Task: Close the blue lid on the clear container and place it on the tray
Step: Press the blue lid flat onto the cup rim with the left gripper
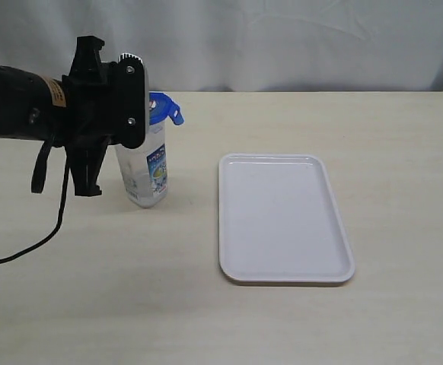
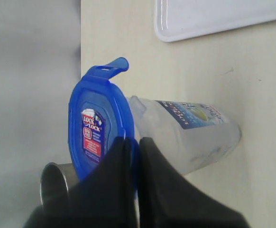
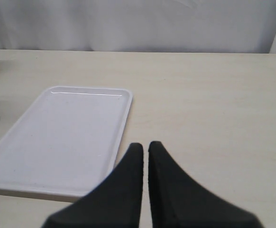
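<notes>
Two tools, both clenched. Nearest is the right tool [image 3: 143, 145]: fingers pressed together with nothing between them, over the tabletop [image 3: 214, 95] just beside the rim of the tray [image 3: 57, 137]. The tray lies flat, long axis running away from the exterior camera.

Further back and left of the tray in the exterior view, apart from it, the clear container [image 1: 147, 171] stands upright on the tabletop, printed label facing the camera. The blue lid [image 2: 97, 128] sits on its mouth, sticker face out. One snap flap [image 2: 112, 66] sticks out loose on the tray side.

The left tool [image 2: 132, 140] comes in sideways from the side away from the tray, fingers nipped on the lid's rim opposite that loose flap. Can't tell if the lid is fully seated.

Behind the container, further from the tray, is a grey steel cup [image 2: 57, 183]. White curtain [image 1: 282, 38] at the back.
</notes>
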Available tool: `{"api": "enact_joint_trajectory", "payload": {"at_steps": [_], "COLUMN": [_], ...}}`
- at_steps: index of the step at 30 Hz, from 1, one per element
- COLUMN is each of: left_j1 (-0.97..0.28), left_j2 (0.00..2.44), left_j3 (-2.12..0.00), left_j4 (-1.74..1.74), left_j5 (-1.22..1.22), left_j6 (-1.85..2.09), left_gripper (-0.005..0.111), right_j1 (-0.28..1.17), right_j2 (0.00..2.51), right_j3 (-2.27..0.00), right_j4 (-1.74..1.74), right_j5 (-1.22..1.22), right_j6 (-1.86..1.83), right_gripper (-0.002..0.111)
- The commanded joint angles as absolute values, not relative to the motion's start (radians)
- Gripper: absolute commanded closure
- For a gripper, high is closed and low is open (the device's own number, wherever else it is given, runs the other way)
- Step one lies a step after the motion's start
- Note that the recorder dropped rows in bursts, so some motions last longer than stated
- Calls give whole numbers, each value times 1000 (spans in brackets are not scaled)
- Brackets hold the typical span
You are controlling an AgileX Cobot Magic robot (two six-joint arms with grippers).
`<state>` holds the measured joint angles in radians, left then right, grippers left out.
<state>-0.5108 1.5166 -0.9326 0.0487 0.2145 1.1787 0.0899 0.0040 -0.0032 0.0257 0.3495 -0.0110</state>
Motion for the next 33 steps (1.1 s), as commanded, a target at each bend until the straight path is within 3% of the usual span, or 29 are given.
{"api": "enact_joint_trajectory", "payload": {"at_steps": [1,33], "left_j1": [-483,-494], "left_j2": [1518,1518], "left_j3": [-931,-931], "left_j4": [39,14], "left_j5": [180,190], "left_j6": [1170,1172], "left_gripper": [107,107], "right_j1": [83,83], "right_j2": [0,0], "right_j3": [0,0], "right_j4": [18,18], "right_j5": [346,346], "right_j6": [-7,-7], "right_gripper": [104,104]}}
